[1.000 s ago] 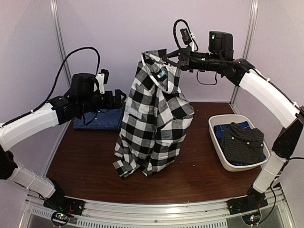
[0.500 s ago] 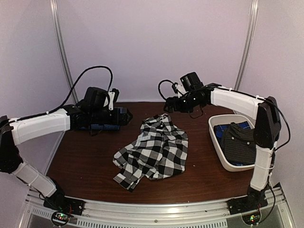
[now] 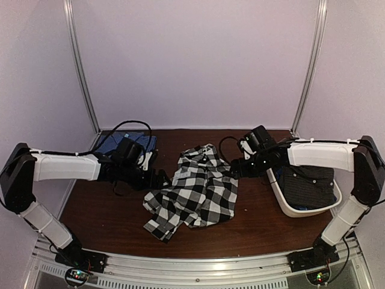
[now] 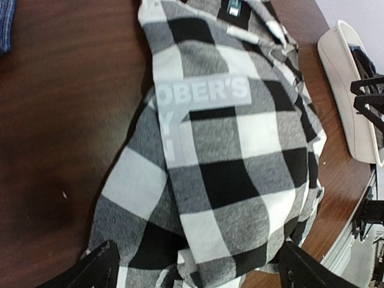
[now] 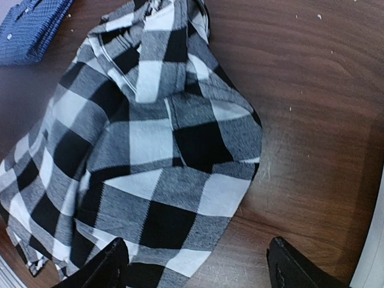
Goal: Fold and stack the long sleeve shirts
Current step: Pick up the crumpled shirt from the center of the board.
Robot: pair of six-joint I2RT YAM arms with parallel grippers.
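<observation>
Checked shirt (image 3: 198,189) now down; at least four shirts

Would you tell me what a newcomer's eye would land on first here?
The black-and-white checked shirt lies crumpled at centre, with the left gripper and right gripper open, low at either side of it. On the right, a white basket holds a dark dotted shirt; a blue shirt lies at the far left.

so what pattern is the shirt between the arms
Large black-and-white checks on that shirt, clearest in right wrist view.

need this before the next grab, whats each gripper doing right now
left gripper: open, empty, by the checked shirt
right gripper: open, empty, by the same shirt
</observation>
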